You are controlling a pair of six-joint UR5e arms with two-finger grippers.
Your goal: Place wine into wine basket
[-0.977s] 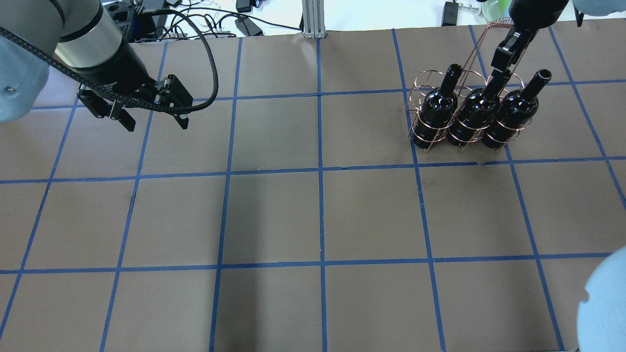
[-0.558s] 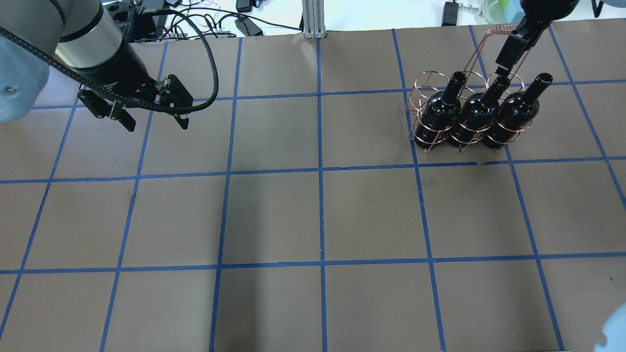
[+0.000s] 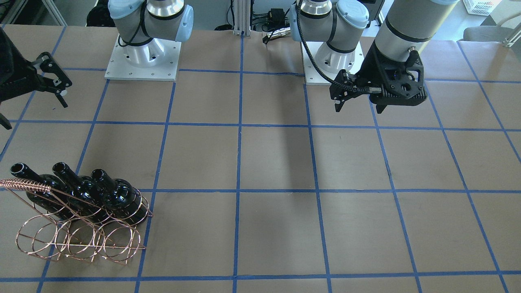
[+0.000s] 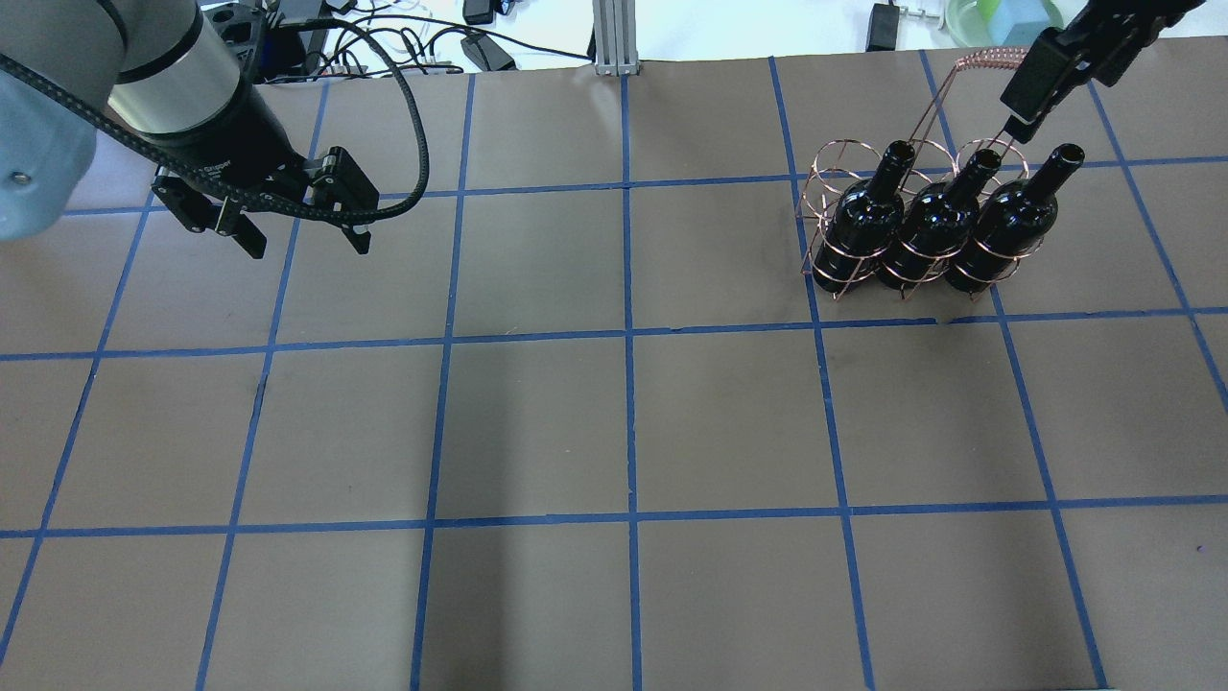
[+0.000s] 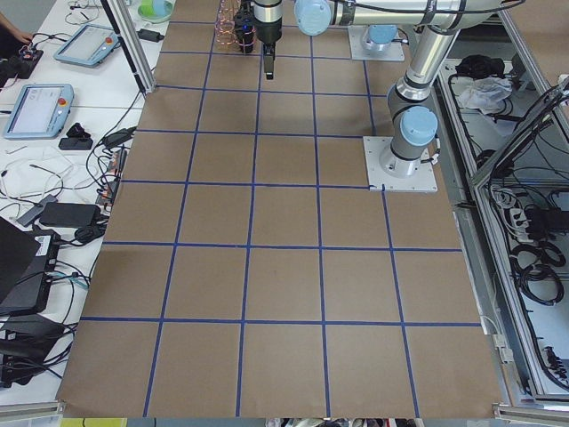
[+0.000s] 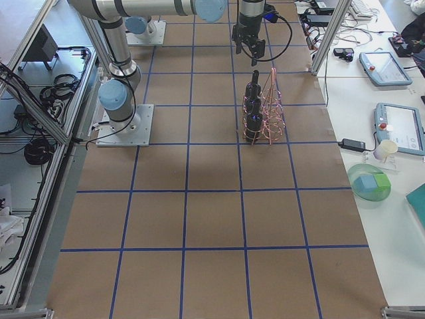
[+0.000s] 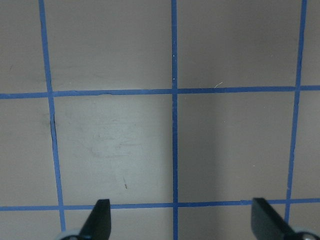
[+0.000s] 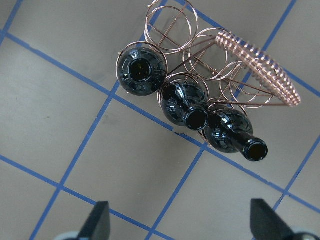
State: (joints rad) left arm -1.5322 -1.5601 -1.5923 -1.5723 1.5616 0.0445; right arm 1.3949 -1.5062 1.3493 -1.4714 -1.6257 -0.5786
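Three glossy black wine bottles stand side by side in the near row of the copper wire basket [image 4: 827,182] at the far right: left [image 4: 861,219], middle [image 4: 935,223], right [image 4: 1007,223]. The basket's far row of loops holds nothing. My right gripper [image 4: 1055,86] is open and empty, up above and behind the middle bottle, touching nothing. Its wrist view looks down on the bottle mouths [image 8: 196,119] and the twisted handle [image 8: 260,75]. My left gripper [image 4: 307,245] hangs open and empty over bare table at the far left.
Cables and small devices [image 4: 422,43] lie beyond the table's far edge. An aluminium post [image 4: 609,38] stands at the far middle. A green bowl [image 4: 998,14] sits beyond the basket. Blue tape lines grid the brown table.
My right gripper has lifted off the middle bottle's neck and drawn back up toward the far right. The three bottles stay in the basket. The left arm has not moved.
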